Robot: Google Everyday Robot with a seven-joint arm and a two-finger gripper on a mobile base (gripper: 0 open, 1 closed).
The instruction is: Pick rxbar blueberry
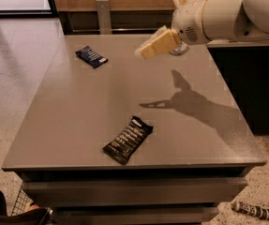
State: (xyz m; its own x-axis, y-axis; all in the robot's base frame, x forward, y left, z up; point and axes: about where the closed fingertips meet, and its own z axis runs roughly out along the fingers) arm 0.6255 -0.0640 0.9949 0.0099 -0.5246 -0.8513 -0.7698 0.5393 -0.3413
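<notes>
The rxbar blueberry (91, 57) is a small dark navy bar with a pale end, lying flat at the far left of the grey table (78, 111). My gripper (145, 50) hangs in the air above the far middle of the table, to the right of the bar and well apart from it. Its cream fingers (160, 43) point left toward the bar. The white arm (218, 15) reaches in from the upper right. The gripper holds nothing that I can see.
A longer black bar with white text (128, 139) lies near the table's front edge. A water bottle's base (178, 49) shows behind the arm at the far right. A dark cabinet (251, 83) stands right of the table. The arm's shadow falls on the table's right half.
</notes>
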